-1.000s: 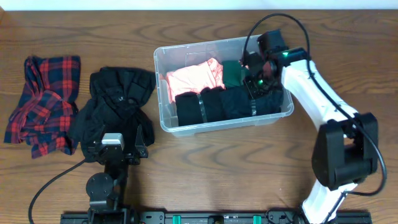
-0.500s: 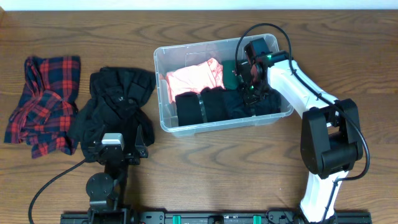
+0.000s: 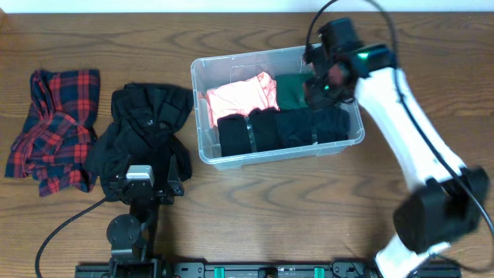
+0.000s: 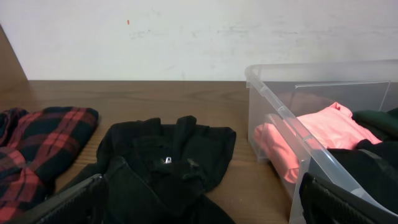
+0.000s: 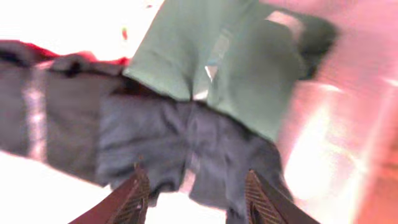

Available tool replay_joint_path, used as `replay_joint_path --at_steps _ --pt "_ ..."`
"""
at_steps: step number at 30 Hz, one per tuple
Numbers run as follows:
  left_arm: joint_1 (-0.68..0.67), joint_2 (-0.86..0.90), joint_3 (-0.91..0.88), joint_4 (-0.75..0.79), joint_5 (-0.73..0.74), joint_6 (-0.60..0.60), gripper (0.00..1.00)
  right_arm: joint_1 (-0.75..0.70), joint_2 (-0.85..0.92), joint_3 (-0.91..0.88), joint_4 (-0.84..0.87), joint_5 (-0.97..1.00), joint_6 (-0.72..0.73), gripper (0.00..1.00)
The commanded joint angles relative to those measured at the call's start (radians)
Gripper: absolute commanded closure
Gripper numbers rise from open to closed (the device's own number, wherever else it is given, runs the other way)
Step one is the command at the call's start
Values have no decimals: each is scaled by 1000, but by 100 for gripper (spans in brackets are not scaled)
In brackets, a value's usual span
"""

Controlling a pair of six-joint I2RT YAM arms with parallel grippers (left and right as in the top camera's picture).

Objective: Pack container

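The clear plastic container (image 3: 202, 73) stands at the middle of the table. It holds a pink garment (image 3: 241, 96), a green garment (image 3: 290, 91) and black folded clothes (image 3: 278, 130). My right gripper (image 3: 328, 73) hangs over the container's right end, open and empty; the wrist view shows its fingers (image 5: 196, 186) spread above the black (image 5: 155, 134) and green clothes (image 5: 205, 56). My left gripper (image 3: 147, 185) rests open at the front left, at the near edge of a black garment (image 3: 143, 127). The container (image 4: 273, 99) and the pink garment (image 4: 311, 134) show at the right of the left wrist view.
A red plaid shirt (image 3: 54, 127) lies at the far left, next to the black garment; both show in the left wrist view, plaid (image 4: 37, 146) and black (image 4: 168, 165). A white wall (image 4: 186, 37) runs behind the table.
My right gripper has risen out of the container and shifted slightly right and back, leaving the black clothes lying inside. The left arm has not moved.
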State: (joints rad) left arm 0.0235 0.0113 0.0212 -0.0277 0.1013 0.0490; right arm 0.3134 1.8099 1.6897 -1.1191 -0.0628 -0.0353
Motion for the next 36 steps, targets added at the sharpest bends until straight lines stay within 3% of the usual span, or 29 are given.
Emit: replay_joint_path --at_steps 1,7,22,36 --pt "3 -1 -17 -34 15 -2 2 6 -48 10 -81 14 24 53" --pt "3 -1 -17 -34 15 -2 2 7 -50 -14 -220 14 24 65" --pt "3 -1 -17 -34 15 -2 2 6 -50 -176 -165 53 47 67" --pt "3 -1 -17 -34 15 -2 2 9 -50 -199 -268 55 84 77"
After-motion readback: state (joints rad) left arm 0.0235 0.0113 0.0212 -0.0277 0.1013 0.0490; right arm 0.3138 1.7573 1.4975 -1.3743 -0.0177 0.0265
